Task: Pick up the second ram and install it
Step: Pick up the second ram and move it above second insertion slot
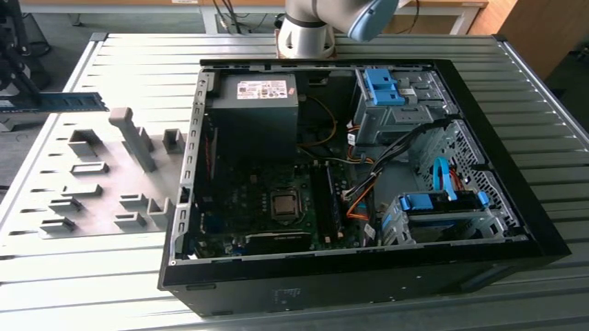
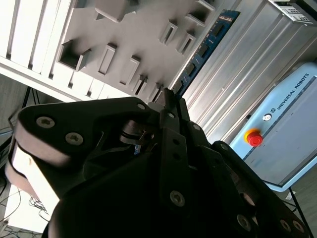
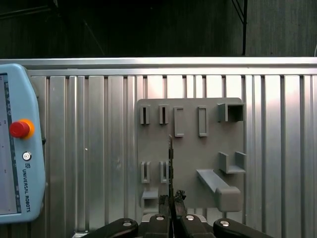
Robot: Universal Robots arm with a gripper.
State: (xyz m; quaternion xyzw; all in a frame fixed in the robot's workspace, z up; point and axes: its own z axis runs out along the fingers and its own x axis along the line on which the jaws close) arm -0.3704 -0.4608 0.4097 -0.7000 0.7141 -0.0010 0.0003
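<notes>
A robotics lab: slatted aluminium bench (image 1: 138,62), teach pendant (image 3: 17,148), opened computer case (image 1: 368,283).

The table (image 1: 138,62) is ribbed bare metal, silvery with a dull sheen. The holder plate (image 1: 106,181) on it is grey matt plastic. The ram (image 1: 69,101), at the exterior view's left, is a blue circuit board with matt black chips. The gripper (image 2: 167,99) looks matt black, studded with shiny metal screws. The case (image 1: 368,286) is black and smooth; its clips (image 1: 382,86) are glossy blue plastic. The pendant (image 3: 20,163) is smooth pale-blue plastic.
</notes>
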